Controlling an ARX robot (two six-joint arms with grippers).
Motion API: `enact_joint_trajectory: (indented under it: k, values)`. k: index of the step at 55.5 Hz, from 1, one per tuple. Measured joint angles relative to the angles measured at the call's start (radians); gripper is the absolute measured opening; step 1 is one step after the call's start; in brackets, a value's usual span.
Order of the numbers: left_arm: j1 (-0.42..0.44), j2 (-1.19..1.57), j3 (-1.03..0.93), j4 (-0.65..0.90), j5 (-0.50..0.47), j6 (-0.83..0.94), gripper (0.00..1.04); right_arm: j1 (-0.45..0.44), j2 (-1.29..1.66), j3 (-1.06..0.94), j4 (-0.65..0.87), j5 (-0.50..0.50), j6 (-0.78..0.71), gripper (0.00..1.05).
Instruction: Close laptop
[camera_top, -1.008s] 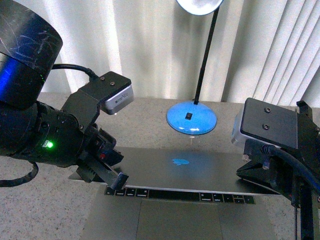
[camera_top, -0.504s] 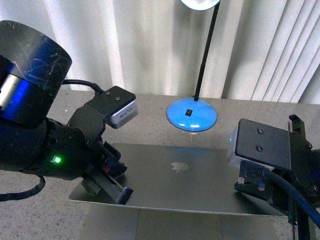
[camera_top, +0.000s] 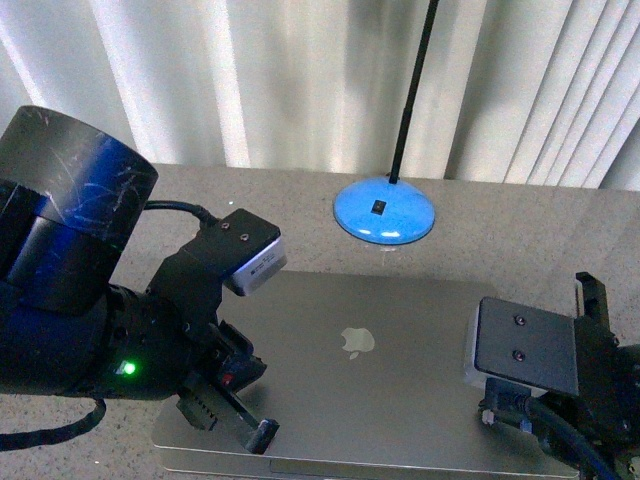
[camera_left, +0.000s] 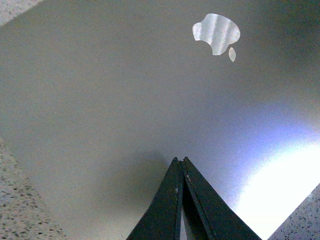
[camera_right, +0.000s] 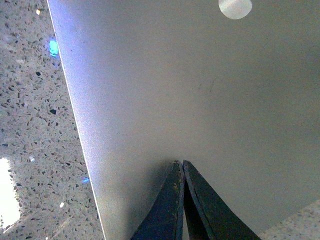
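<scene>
The laptop (camera_top: 360, 370) lies in the middle of the speckled table (camera_top: 520, 230), its silver lid facing up and level. In the front view a thin seam runs along the laptop's near edge, and no keyboard or screen shows. I judge the closing is all but done. What is left seems to be confirming that the lid is fully seated and lifting both arms off it.

The left gripper (camera_left: 180, 165) sits on the lid's near left part, on the near side of the apple logo (camera_top: 357, 341). Its fingers are pressed together with nothing between them, and their tips appear to touch the metal. The right gripper (camera_right: 179, 167) is on the lid's near right part, close to the laptop's right edge. Its fingers are likewise pinched together and empty, with the tips at the lid surface.

A pale pleated curtain (camera_top: 250, 80) hangs well beyond the laptop's far edge. A blue lamp base (camera_top: 384, 218) stands just beyond that edge, apart from the lid, and its thin black stem (camera_top: 413, 90) rises from it. Nothing lies on the lid except the two grippers, so I see nothing blocking the finish.
</scene>
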Motion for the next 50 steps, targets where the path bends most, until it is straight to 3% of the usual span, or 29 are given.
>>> enact_joint_trajectory:
  k: [21, 30, 38, 42, 44, 47, 50]
  values:
    - [0.000, 0.099, -0.053, 0.120, 0.028, -0.043, 0.04, 0.000, 0.099, -0.039, 0.114, -0.003, 0.005, 0.03]
    - [0.027, 0.074, -0.071, 0.141, 0.065, -0.090, 0.04, -0.003, 0.057, -0.041, 0.100, -0.061, 0.082, 0.03]
    - [0.097, -0.030, -0.115, 0.279, 0.093, -0.232, 0.04, -0.018, -0.077, -0.042, 0.225, -0.106, 0.308, 0.03]
    - [0.146, -0.101, -0.130, 0.394, 0.042, -0.356, 0.04, -0.028, -0.162, -0.039, 0.307, -0.064, 0.445, 0.03]
    - [0.195, -0.164, -0.136, 0.470, -0.018, -0.448, 0.04, -0.035, -0.245, -0.034, 0.363, 0.007, 0.612, 0.03]
    - [0.265, -0.269, -0.137, 0.479, -0.160, -0.627, 0.15, -0.043, -0.336, -0.034, 0.390, 0.085, 0.850, 0.12]
    - [0.301, -0.310, -0.138, 0.479, -0.205, -0.720, 0.28, -0.048, -0.364, -0.034, 0.392, 0.095, 0.978, 0.22]
